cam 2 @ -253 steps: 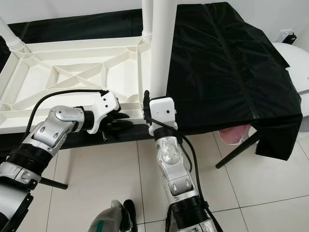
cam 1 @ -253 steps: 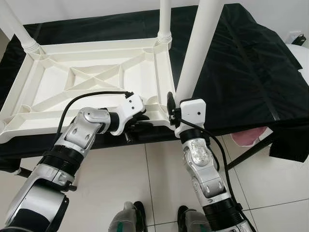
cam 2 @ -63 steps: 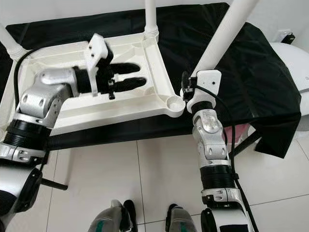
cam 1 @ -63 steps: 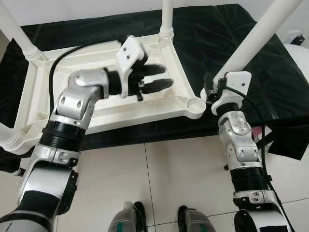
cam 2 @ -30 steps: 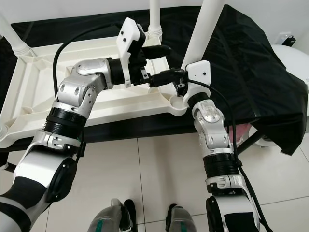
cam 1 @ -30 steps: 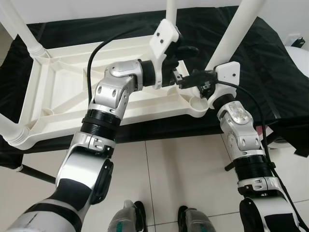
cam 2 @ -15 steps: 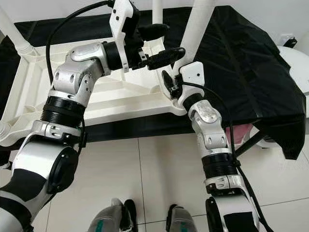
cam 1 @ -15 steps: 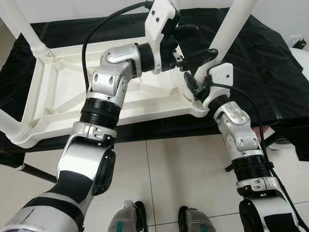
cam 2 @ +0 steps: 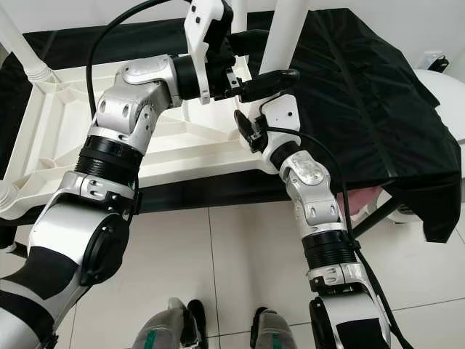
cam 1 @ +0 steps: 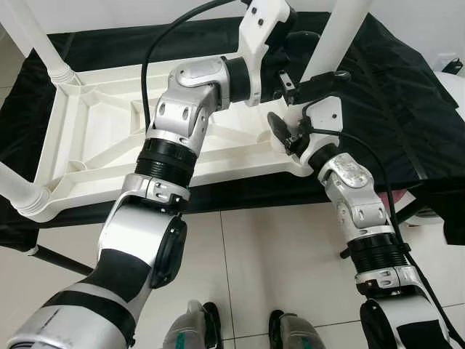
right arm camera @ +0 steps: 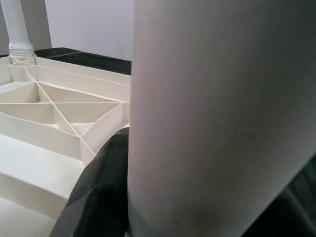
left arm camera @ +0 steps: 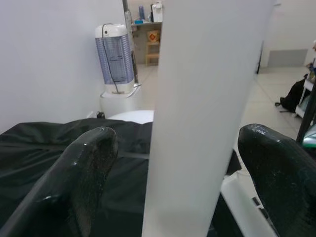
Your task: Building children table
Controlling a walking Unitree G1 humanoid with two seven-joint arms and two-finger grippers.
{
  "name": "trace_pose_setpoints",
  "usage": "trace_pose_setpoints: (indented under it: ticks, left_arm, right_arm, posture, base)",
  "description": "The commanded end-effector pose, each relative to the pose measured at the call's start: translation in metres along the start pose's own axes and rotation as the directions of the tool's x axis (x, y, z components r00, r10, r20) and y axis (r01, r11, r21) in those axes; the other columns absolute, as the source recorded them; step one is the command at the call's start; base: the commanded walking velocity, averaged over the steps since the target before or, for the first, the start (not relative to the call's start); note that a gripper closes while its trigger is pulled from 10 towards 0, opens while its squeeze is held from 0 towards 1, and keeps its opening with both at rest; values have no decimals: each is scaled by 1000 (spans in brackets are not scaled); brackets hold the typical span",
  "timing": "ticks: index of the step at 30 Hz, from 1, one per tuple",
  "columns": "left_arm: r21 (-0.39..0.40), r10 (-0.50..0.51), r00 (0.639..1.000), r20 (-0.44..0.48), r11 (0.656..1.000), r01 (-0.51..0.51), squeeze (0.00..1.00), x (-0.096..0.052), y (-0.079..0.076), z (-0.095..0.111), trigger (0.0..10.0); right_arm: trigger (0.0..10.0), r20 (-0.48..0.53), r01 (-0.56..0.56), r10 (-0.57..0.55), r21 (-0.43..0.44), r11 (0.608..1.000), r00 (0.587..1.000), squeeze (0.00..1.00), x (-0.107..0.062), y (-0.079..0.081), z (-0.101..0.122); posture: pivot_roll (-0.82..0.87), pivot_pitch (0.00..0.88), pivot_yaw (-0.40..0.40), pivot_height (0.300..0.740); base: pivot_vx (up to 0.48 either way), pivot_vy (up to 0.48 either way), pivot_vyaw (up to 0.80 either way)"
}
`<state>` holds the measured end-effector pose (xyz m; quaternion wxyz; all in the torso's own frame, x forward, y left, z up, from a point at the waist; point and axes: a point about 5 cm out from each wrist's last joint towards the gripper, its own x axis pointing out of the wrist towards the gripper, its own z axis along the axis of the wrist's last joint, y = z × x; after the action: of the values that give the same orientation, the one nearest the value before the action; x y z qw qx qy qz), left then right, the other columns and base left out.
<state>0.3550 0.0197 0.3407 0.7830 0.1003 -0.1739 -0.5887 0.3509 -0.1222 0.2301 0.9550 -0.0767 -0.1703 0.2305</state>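
Standing upside down on the black-draped table, the white children's tabletop shows its ribbed underside, with legs already seated in other corners. The loose white leg rises over the near right corner socket, close by the robot's right arm.

The left tool reaches across at mid-height, its two black fingers spread either side of the leg with gaps visible, so it brackets rather than clamps. The right tool sits low at the leg's foot, pinching it just above the socket; its wrist view shows a dark finger pressed against the tube.

The leg looks like hollow moulded plastic: probably light, stiff and smooth, so likely to slip or twist in a loose grip. Being long, it will lever hard against a low hold, so a second grasp higher up seems wise for keeping it plumb while pushing down. The tabletop looks rigid but light, and may slide on the cloth under side load.

The floor is pale glossy tile; the walls are white; a white appliance stands behind.
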Motion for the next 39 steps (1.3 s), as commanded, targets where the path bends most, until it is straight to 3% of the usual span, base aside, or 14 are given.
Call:
trace_pose_setpoints:
  ticks: [1, 5, 6, 7, 8, 25, 27, 28, 36, 37, 39]
  left_arm:
    - [20, 355, 935, -17, 935, -355, 0, 0, 18, 1, 10000]
    - [26, 356, 933, -42, 934, -356, 0, 1, 18, -2, 10000]
    - [29, 359, 932, -52, 933, -358, 0, 2, 19, -3, 3059]
    - [29, 359, 932, -52, 933, -358, 0, 2, 19, -3, 3059]
    - [36, 367, 928, -61, 930, -366, 0, 2, 21, -3, 0]
    - [35, 394, 919, -31, 919, -393, 0, 0, 28, 4, 0]
    - [36, 393, 919, -32, 919, -392, 0, 0, 28, 4, 392]
    - [42, 388, 921, -42, 921, -387, 0, 0, 28, 4, 10000]
    - [50, 381, 923, -50, 924, -378, 0, -1, 28, 2, 10000]
    - [53, 381, 923, -49, 924, -379, 0, -1, 28, 2, 10000]
    - [55, 382, 923, -49, 924, -380, 0, -2, 29, 3, 10000]
  right_arm:
    - [10000, 27, -23, 23, -25, 999, 999, 0, 0, 3, 5]
    - [10000, 29, -27, 28, -31, 999, 999, 0, 0, 3, 6]
    - [10000, 30, -29, 30, -33, 999, 999, 0, 0, 3, 6]
    - [10000, 30, -29, 30, -33, 999, 999, 0, 0, 3, 6]
    - [10000, 32, -30, 31, -34, 999, 999, 0, 1, 3, 7]
    - [10000, 30, -16, 17, -33, 999, 999, 0, 1, -1, 8]
    - [10000, 30, -13, 14, -31, 999, 999, 0, 1, -1, 8]
    - [10000, 30, -12, 12, -27, 1000, 999, 0, 1, -1, 8]
    - [10000, 31, -13, 13, 3, 1000, 999, 0, 1, -3, 8]
    - [10000, 33, -22, 21, 22, 1000, 999, 1000, 1, -3, 9]
    - [10000, 38, -35, 34, 39, 999, 999, 1000, 1, -3, 9]
  posture:
    - [-134, 151, 43, 740]
    - [-133, 151, 44, 740]
    - [-133, 151, 44, 740]
    - [-133, 151, 44, 740]
    - [-131, 155, 46, 740]
    - [-126, 167, 48, 740]
    - [-126, 167, 48, 740]
    - [-126, 167, 48, 740]
    - [-124, 170, 46, 740]
    - [-125, 169, 45, 740]
    - [-126, 168, 44, 740]
  base:
    - [0, 0, 0]
    - [0, 0, 0]
    - [0, 0, 0]
    - [0, 0, 0]
    - [0, 0, 0]
    - [0, 0, 0]
    - [0, 0, 0]
    - [0, 0, 0]
    - [0, 0, 0]
    - [0, 0, 0]
    - [0, 0, 0]
